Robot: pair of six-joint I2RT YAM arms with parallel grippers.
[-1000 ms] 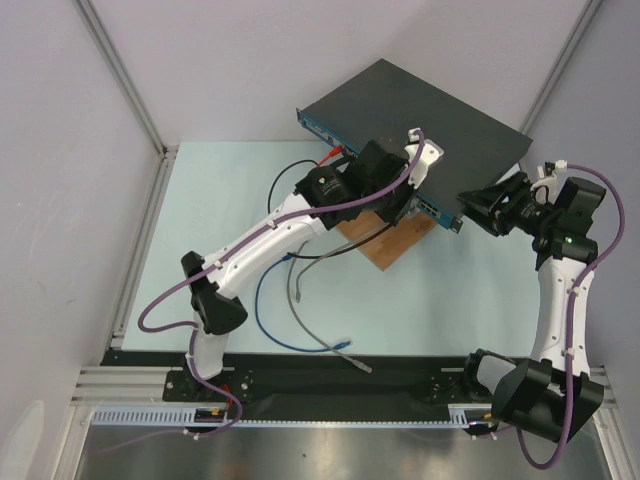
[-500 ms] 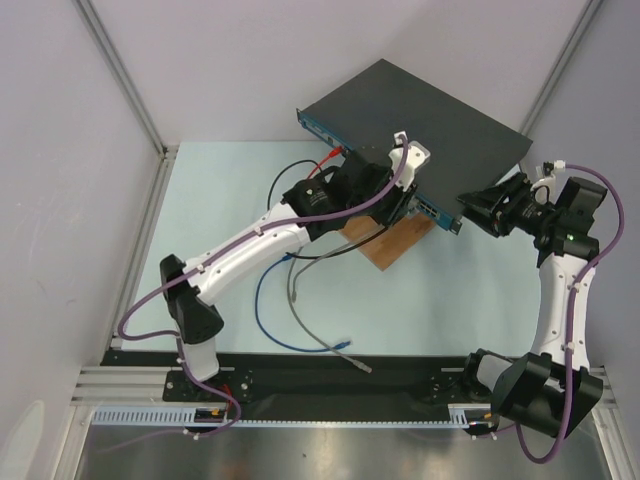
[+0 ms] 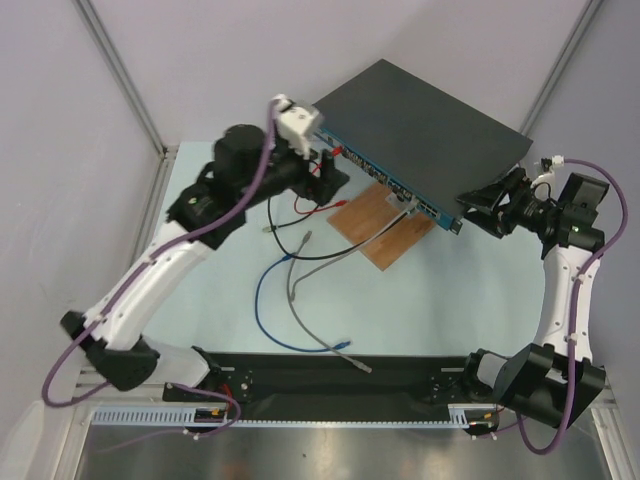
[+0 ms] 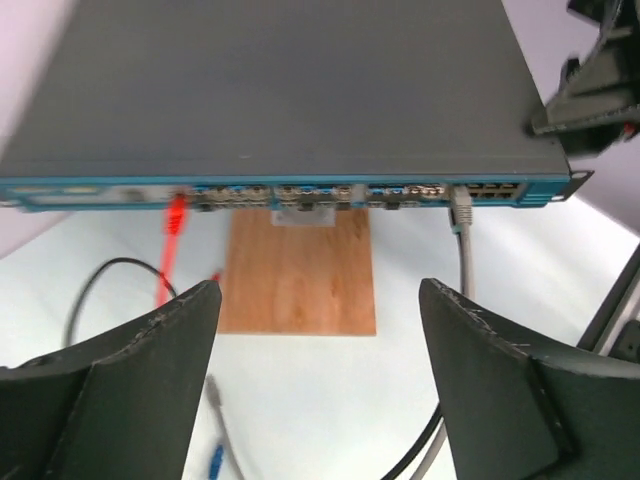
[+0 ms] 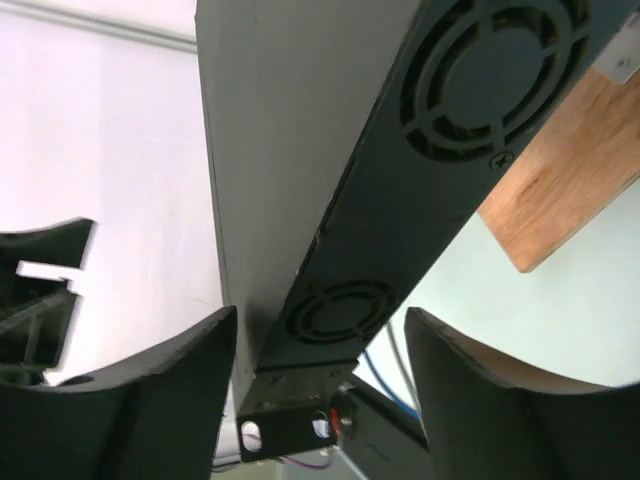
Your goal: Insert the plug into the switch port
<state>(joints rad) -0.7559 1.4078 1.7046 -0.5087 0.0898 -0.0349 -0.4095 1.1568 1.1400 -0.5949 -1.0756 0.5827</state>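
Note:
The switch (image 3: 420, 125) is a flat black box raised above a wooden board, its blue socket strip (image 4: 290, 190) facing my left gripper. A grey plug (image 4: 461, 211) sits in a socket near the strip's right end (image 3: 411, 205), its cable hanging down. A red plug (image 4: 177, 212) sits in a socket at the left. My left gripper (image 3: 335, 178) hangs open, back from the strip, with nothing between its fingers (image 4: 150, 380). My right gripper (image 3: 480, 210) is open astride the switch's right front corner (image 5: 300, 410), its fingers (image 5: 170, 390) apart from the vented side wall.
The brown wooden board (image 3: 385, 228) pokes out from under the switch front. Loose black, blue (image 3: 262, 310) and grey (image 3: 298, 305) cables lie on the pale mat between the arms, with free plug ends near the black base rail (image 3: 350, 347). Frame posts stand behind.
My left arm has pulled back and to the left from the switch front, its jaws opening and leaving the grey plug in the socket. The right jaws have widened.

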